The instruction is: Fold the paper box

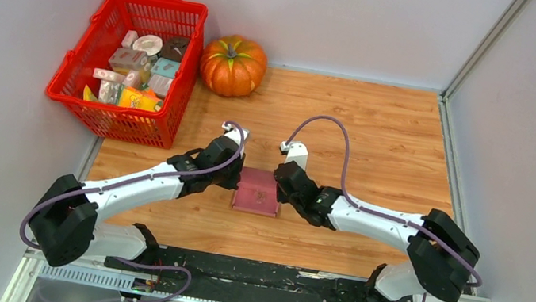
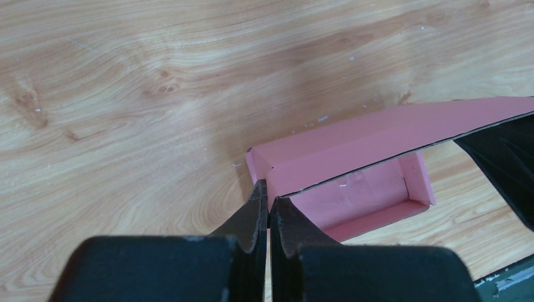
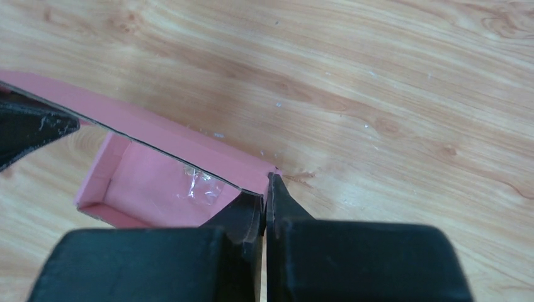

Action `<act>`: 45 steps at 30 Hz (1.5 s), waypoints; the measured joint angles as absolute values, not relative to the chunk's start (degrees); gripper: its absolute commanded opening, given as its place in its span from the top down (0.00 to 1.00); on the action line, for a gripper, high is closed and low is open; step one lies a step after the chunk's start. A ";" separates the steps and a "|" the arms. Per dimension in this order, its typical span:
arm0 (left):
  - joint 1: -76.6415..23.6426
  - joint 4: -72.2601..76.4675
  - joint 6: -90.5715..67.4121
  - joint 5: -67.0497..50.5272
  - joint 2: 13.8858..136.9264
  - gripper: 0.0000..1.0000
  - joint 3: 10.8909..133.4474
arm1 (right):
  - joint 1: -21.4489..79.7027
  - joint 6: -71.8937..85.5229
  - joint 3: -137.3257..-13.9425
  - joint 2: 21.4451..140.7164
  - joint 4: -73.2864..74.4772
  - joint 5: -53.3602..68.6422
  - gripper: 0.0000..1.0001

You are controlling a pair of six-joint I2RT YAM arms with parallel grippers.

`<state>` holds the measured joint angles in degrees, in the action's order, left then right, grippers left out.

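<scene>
While clamping the paper box at the two ends of its long raised flap, seemingly working on the closing fold, with the tray walls already up, the pink floor lying open underneath and the flap tilted over it rather than flat. Gripping with the left gripper pinched fully together on the thin card at one corner of that flap, with only the card edge between the fingertips. Gripping likewise with the right gripper, nipped tight on the opposite corner. Resting the box near the middle of the worktop, between the two wrists and just ahead of the arm bases, well apart from the pumpkin and the red basket at the far left. Judging the next move as carrying both corners over together, at matching pace and height, lowering the flap across the open tray and seating its edge against the facing wall. Needing an even pull to avoid twisting or creasing such thin card, and care not to drag the tray, with nothing else pinning it down. Not telling from these views whether any tuck tab is waiting along the flap's free edge.
</scene>
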<state>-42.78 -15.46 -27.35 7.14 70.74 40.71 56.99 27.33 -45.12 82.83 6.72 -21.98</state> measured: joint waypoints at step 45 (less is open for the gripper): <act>-56.12 4.19 -38.76 36.16 76.16 1.00 32.38 | 67.42 32.36 -34.98 88.33 -16.21 -50.22 0.70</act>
<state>-56.12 4.19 -38.76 36.16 76.16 32.38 67.42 32.36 -34.98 88.33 -16.21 -50.22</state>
